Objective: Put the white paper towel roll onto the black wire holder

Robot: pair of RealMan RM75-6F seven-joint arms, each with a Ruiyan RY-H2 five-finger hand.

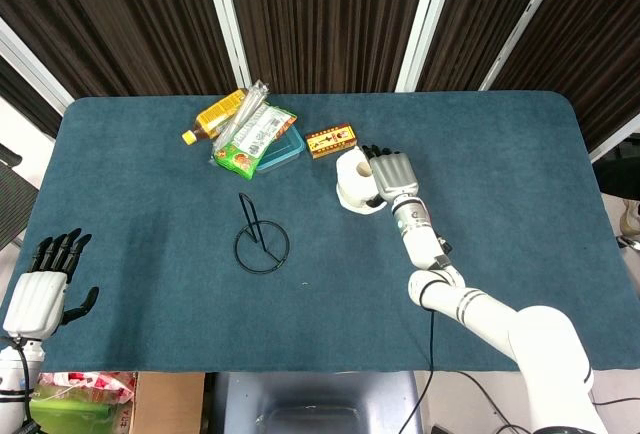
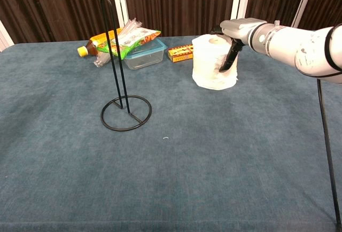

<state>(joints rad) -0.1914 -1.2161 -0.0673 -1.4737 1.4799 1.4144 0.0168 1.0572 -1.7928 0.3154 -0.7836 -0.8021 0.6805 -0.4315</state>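
The white paper towel roll (image 1: 350, 180) (image 2: 209, 63) stands upright on the table, right of centre. My right hand (image 1: 391, 176) (image 2: 238, 30) lies over its top on the right side. Its dark fingers (image 1: 369, 153) curl over the top edge, and the thumb (image 2: 230, 59) presses against the roll's side. The black wire holder (image 1: 262, 243) (image 2: 124, 110) stands upright to the left of the roll, its tall post bare. My left hand (image 1: 40, 290) hovers at the table's near left corner with fingers apart, holding nothing.
At the back of the table lie a yellow-capped bottle (image 1: 215, 116), a green snack bag (image 1: 252, 141) on a clear lidded box (image 2: 144, 54), and a small red-yellow box (image 1: 332, 140) just behind the roll. The blue cloth (image 1: 500, 174) covers the table.
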